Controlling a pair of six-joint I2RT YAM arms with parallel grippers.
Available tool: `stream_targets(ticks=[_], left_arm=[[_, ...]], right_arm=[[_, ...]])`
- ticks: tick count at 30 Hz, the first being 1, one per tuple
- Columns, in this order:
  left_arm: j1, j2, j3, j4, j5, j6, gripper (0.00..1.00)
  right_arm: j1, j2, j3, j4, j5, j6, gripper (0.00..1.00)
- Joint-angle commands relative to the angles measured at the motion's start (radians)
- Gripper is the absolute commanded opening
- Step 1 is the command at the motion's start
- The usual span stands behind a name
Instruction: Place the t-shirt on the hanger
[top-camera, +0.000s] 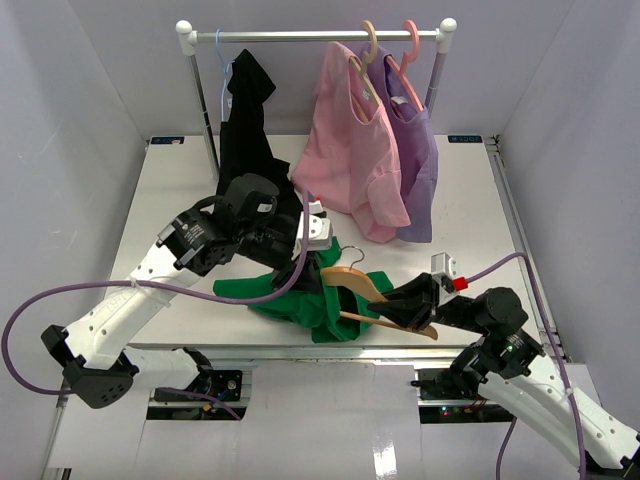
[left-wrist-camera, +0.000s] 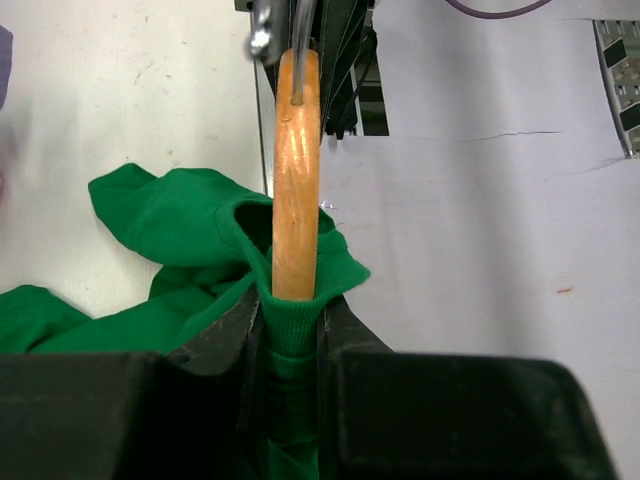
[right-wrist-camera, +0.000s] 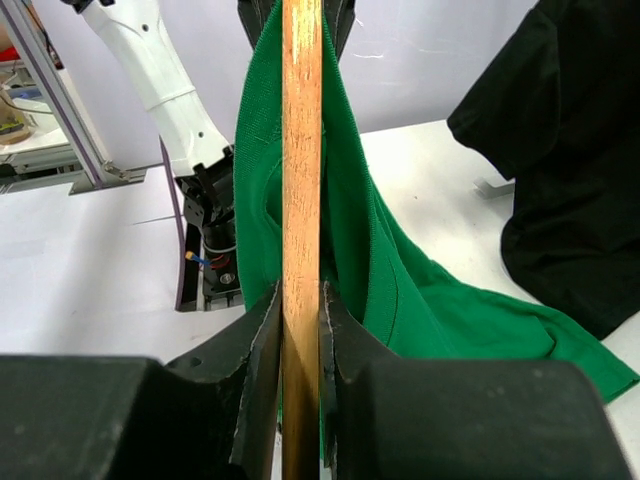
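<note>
one green t-shirt (top-camera: 285, 300) and one wooden hanger (top-camera: 360, 283), both by the bench's (top-camera: 180, 190) near edge, midway along. my left gripper (left-wrist-camera: 290, 325) is clenched on the shirt's ribbed collar (the hanger's tip pokes into it). my right gripper (right-wrist-camera: 300, 315) clamps the hanger's wood between its fingers.

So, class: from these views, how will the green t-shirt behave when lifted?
Probably floppy: the t-shirt lies crumpled and sags from the hanger. Likely light: the left gripper pinches only its ribbed edge.
</note>
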Motion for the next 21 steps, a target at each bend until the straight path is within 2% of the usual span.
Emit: stream_targets(ticks=[1,5,9,13,15,17,21], left_arm=[[-0.011,-0.062,0.009,0.012,0.060,0.004,0.00],[-0.011,-0.076,0.000,0.049,0.076,-0.043,0.00],[-0.011,-0.065,-0.016,0.027,0.039,-0.078,0.14],[-0.011,-0.031,-0.024,0.006,0.043,-0.077,0.16],[-0.011,-0.027,-0.023,0.007,0.042,-0.079,0.14],[-0.009,-0.025,-0.020,0.004,0.049,-0.076,0.03],[-0.011,-0.026,-0.028,0.022,0.023,-0.116,0.00]], right_arm=[[0.000,-0.014,0.041,0.145,0.025,-0.033,0.08],[0.000,0.021,0.051,0.131,-0.009,-0.070,0.08],[0.001,0.087,0.074,0.144,-0.045,-0.075,0.08],[0.001,0.123,0.091,0.173,-0.063,-0.070,0.08],[0.001,0.137,0.108,0.168,-0.065,-0.077,0.08],[0.001,0.148,0.131,0.149,-0.063,-0.092,0.08],[0.001,0.183,0.162,0.101,-0.052,-0.111,0.08]])
